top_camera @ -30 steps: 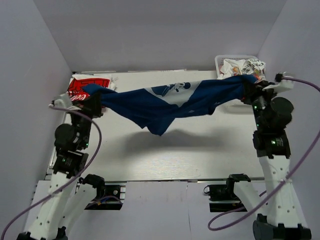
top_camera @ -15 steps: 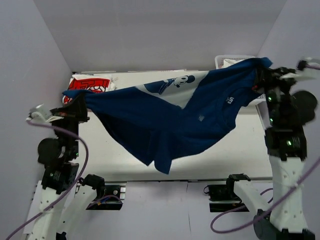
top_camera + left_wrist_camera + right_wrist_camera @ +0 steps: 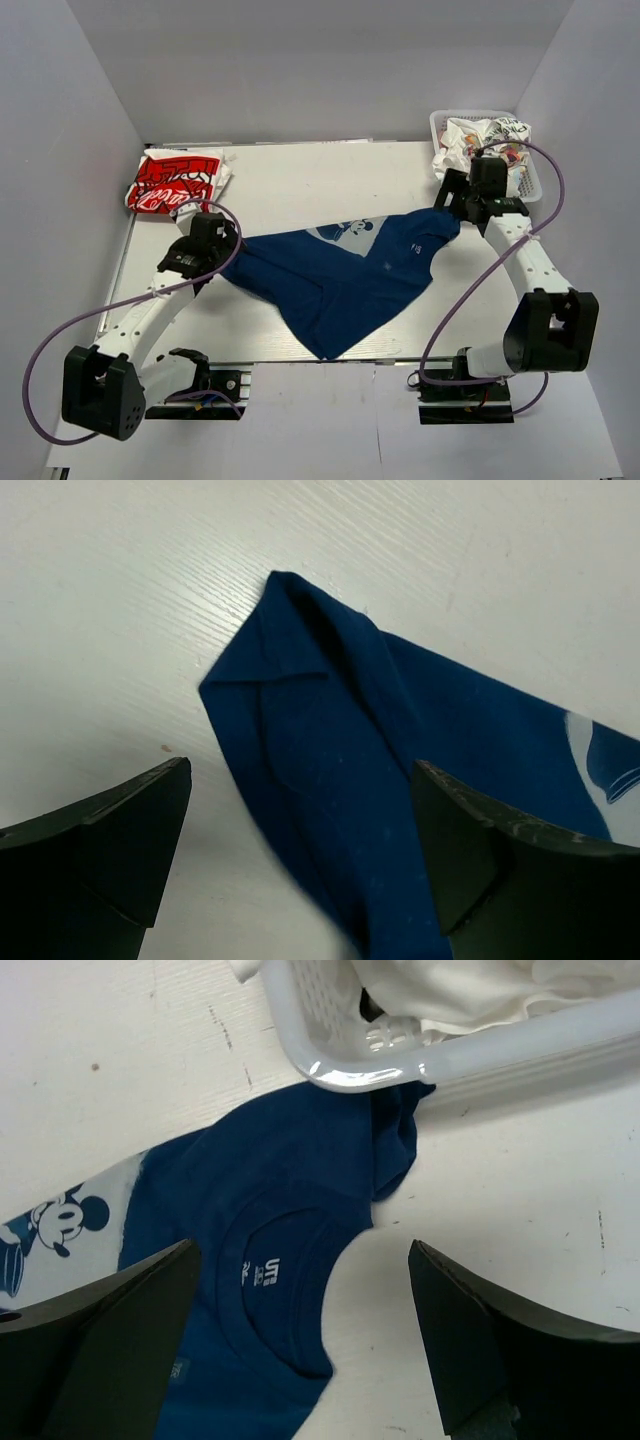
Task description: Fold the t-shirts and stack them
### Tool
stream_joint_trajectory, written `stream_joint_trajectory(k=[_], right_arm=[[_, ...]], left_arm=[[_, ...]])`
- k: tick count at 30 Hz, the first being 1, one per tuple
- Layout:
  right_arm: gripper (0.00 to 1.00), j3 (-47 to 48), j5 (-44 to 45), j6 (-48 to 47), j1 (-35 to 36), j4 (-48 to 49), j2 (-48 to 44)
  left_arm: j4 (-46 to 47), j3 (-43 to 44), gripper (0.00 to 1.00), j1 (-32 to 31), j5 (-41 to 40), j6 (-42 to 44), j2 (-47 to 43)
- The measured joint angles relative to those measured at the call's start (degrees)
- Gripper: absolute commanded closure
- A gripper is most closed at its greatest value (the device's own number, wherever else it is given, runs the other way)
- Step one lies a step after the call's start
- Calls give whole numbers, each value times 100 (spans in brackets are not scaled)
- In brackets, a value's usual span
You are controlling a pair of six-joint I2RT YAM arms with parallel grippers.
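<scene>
Navy tee [image 3: 340, 280] dropped, lies crosswise, collar [image 3: 275, 1270] rightward.

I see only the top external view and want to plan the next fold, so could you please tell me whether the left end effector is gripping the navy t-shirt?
Observer: No. In the left wrist view the left end effector is open, and a corner of the navy t-shirt lies loose on the table between the fingers.
Operator: Thank you. Is the shirt clear of the basket on the right?
Observer: Not quite. The right wrist view shows its shoulder reaching the corner of the white basket, partly hidden under the rim.
</scene>
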Motion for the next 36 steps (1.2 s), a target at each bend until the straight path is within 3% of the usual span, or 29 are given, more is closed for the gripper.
stream_joint_trajectory(k=[4, 9, 13, 14, 20, 28, 36], right_arm=[[10, -4, 28, -24, 343, -131, -210], [10, -387, -111, -42, 1309, -48, -776], [10, -846, -186, -94, 2282, -35, -837], [10, -964, -184, -101, 2509, -37, -804], [10, -1493, -267, -61, 3733, -31, -372], [10, -1349, -96, 0, 5416, -210, 520], [10, -1150, -177, -146, 6432, -2, 791]], left_arm=[[-44, 0, 0, 2, -297, -166, -81], [-39, 0, 0, 177, -584, -304, 142], [184, 11, 10, 393, -483, -197, 623], [247, 28, 15, 437, -393, -140, 754], [772, -61, 14, 498, 310, 188, 1147], [1283, -334, 11, 498, 704, 328, 1292], [1436, -549, 17, 498, 721, 328, 1537]])
